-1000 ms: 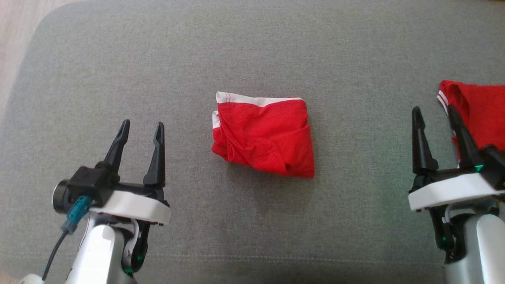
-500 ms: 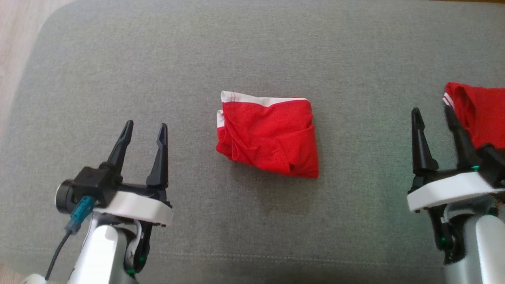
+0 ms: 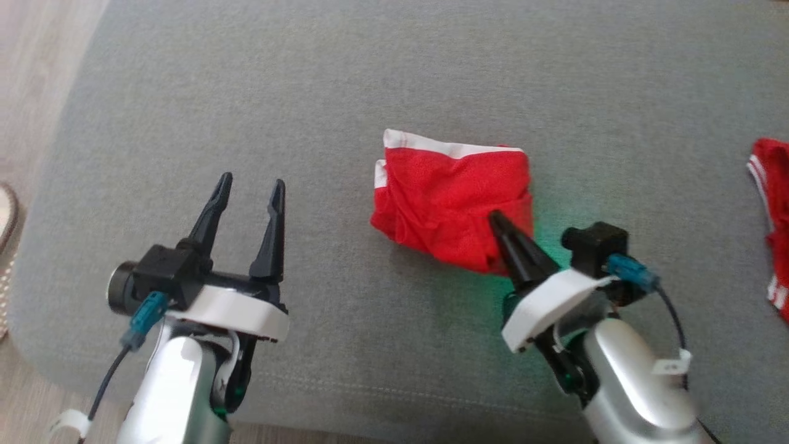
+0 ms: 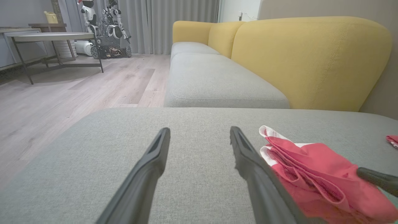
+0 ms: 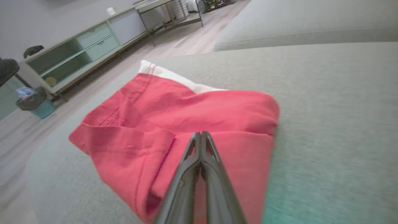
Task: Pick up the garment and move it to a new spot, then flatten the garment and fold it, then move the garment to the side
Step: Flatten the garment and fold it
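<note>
Garment: red shorts-type piece with a white band, folded into a compact rectangle. It lies flat at frame centre in the head view, white band along its top edge, on the grey seat cushion.

Right gripper: fingers pressed together with no gap, tips over the garment's lower-right corner. Right wrist view agrees, closed tips sitting on top of the red fabric. Can't tell whether any cloth is pinched between them. Green glow on the cushion just right of that corner.

Left gripper: lower left of the head view, fingers spread wide, holding nothing, apart from the garment. In the left wrist view the gap is over bare cushion, with the garment just right of the right-hand finger.

Second red garment with white stripes at the right edge, well apart. Yellow backrest in the upper right of the left wrist view. Wood floor at the head view's left edge.
</note>
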Motion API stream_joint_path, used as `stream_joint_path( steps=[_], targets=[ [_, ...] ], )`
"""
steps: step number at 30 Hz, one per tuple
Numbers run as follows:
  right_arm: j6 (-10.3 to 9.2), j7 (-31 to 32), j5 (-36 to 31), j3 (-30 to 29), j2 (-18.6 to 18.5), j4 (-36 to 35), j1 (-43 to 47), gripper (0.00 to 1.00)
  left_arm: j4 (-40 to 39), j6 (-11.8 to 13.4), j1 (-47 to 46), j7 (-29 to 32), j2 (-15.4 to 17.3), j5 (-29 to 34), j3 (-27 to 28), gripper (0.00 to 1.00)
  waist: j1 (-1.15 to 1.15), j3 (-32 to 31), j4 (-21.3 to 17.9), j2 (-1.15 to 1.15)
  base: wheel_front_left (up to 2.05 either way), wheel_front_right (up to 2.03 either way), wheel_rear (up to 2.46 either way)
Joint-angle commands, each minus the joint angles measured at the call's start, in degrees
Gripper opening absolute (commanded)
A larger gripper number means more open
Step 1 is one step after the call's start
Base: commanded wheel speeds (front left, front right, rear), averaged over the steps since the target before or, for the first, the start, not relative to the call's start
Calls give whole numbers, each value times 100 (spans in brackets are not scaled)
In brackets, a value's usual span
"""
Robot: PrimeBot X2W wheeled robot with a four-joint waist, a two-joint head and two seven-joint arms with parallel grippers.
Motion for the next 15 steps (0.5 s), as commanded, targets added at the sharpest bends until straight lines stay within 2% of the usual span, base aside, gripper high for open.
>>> stream_joint_path(
  steps=[1, 5, 15],
  targets=[
    [-4, -143, 195, 329, 56, 142, -296, 0, -140, -26, -239, -45, 59, -44, 179, 100, 0, 79, 129, 0, 0, 0, 0],
    [-4, -255, 430, 662, 57, 623, -547, 0, -114, -32, -271, -57, 38, -60, 165, 100, 0, 125, 227, 0, 0, 0, 0],
    [-4, -452, 1332, 2140, 58, 1184, -960, 0, -66, -18, -282, -75, 6, -80, 185, 100, 0, 144, 281, 0, 0, 0, 0]
  ],
)
